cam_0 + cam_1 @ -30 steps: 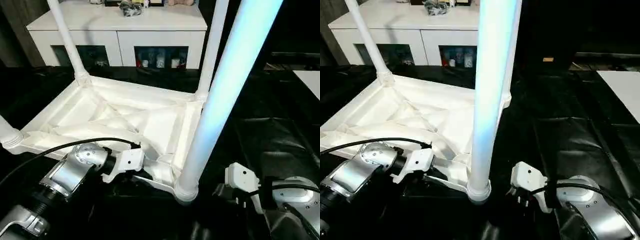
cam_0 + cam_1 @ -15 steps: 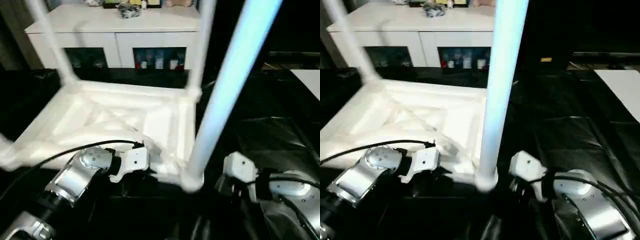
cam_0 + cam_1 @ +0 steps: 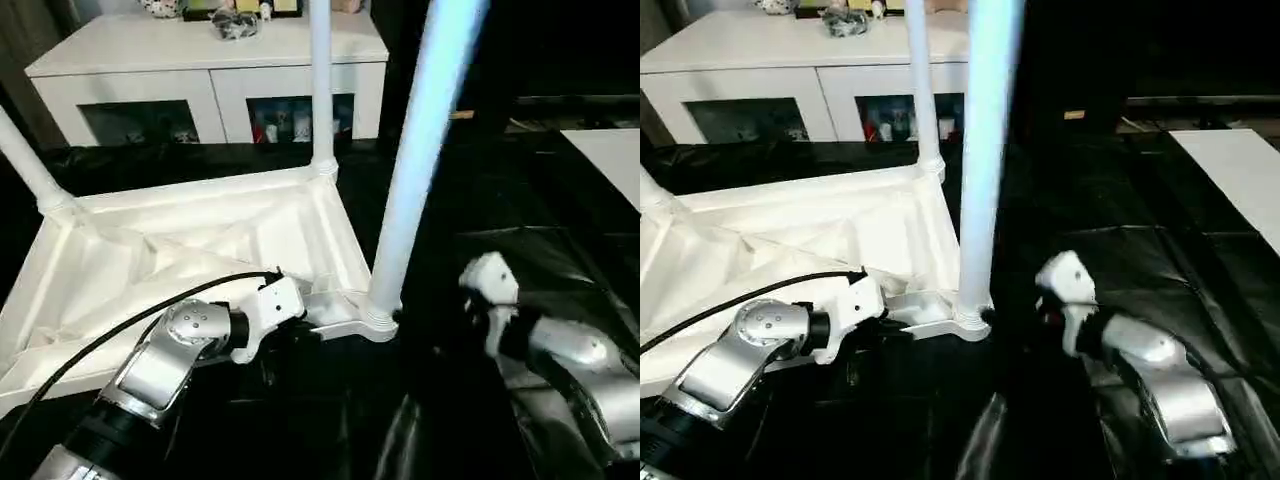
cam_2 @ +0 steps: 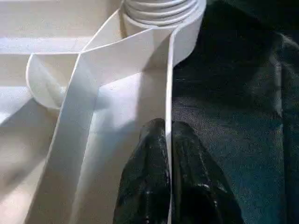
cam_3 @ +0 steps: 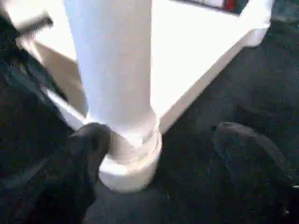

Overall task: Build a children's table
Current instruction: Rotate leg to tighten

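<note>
Pinching the tabletop (image 3: 200,250) rim, our left gripper (image 4: 167,140) is clamped; our right gripper (image 5: 159,154) is spread beside the near leg (image 3: 420,150). We are judging it light, stiff, slippery.

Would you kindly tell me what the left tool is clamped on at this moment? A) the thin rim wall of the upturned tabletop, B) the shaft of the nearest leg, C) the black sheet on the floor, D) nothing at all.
A: in the left wrist view the left tool has its two black fingers pressed on either side of the thin rim wall of the tabletop, just short of the corner socket.
</note>
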